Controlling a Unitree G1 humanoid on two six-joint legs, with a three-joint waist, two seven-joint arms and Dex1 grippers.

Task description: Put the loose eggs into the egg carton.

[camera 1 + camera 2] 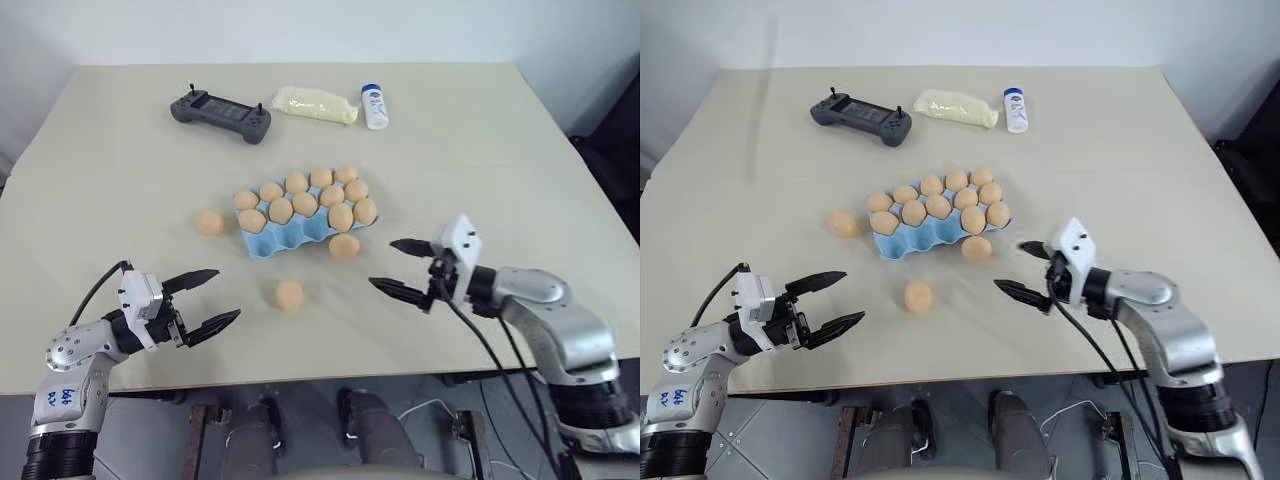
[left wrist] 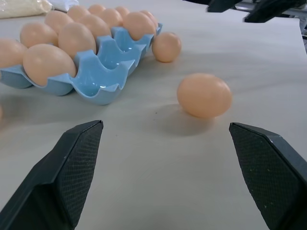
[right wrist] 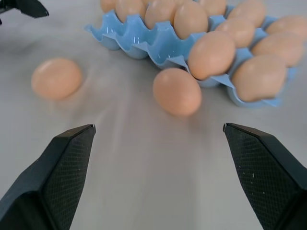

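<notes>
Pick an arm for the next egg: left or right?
Probably right. The open right gripper faces the egg lying beside the egg carton, near empty cups. The open left gripper could instead take the egg in front of it.

Past my left fingers (image 2: 79, 158), the egg carton (image 2: 103, 79) runs off the frame edge, so I can't count its far cups. Ahead of my right fingers (image 3: 72, 158), one loose egg (image 3: 56, 78) is smeared, possibly rolling. The small white bottle's (image 1: 375, 106) label is too small to read.
</notes>
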